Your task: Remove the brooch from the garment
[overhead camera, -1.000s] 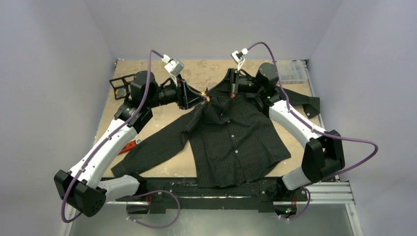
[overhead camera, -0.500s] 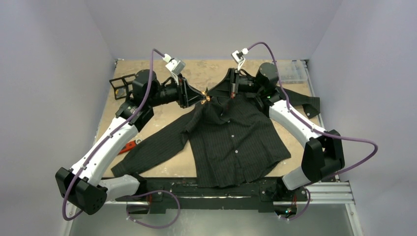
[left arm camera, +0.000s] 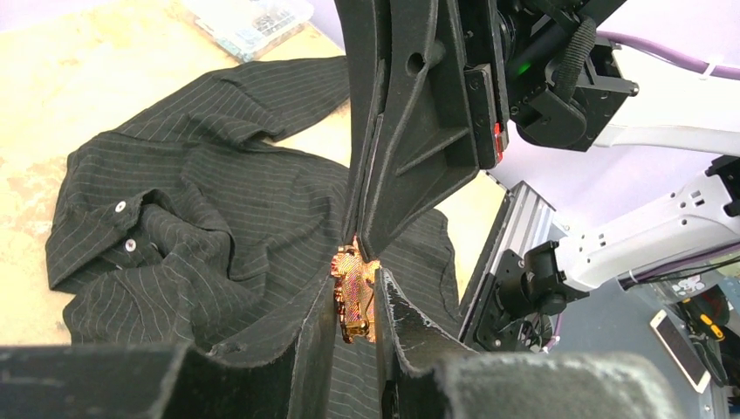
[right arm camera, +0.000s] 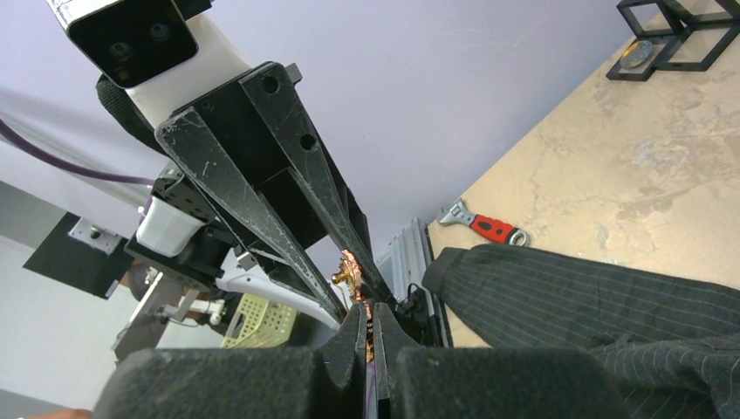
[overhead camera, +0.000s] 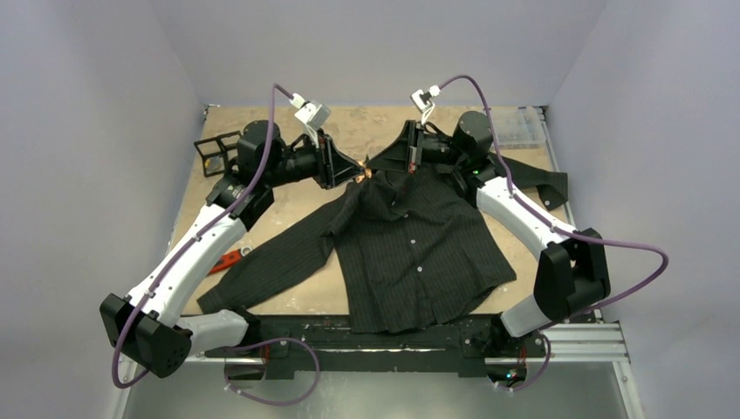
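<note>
We've got the left gripper [left arm camera: 356, 281] clamped on the small gold brooch [left arm camera: 352, 301], up in the air well above the black pinstriped long-sleeved shirt [overhead camera: 419, 253] spread on the tan table [overhead camera: 358, 122]. The right gripper [right arm camera: 368, 321] is pinched tight, tips meeting the brooch's top; whether it grips anything, we can't tell.

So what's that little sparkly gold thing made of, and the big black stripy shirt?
The small shiny gold brooch looks like metal, polished and gold-toned: it glints brightly. Real gold or not, I cannot tell. The black pinstriped collared shirt looks like thin woven cloth, matte: it wrinkles and folds softly.
</note>
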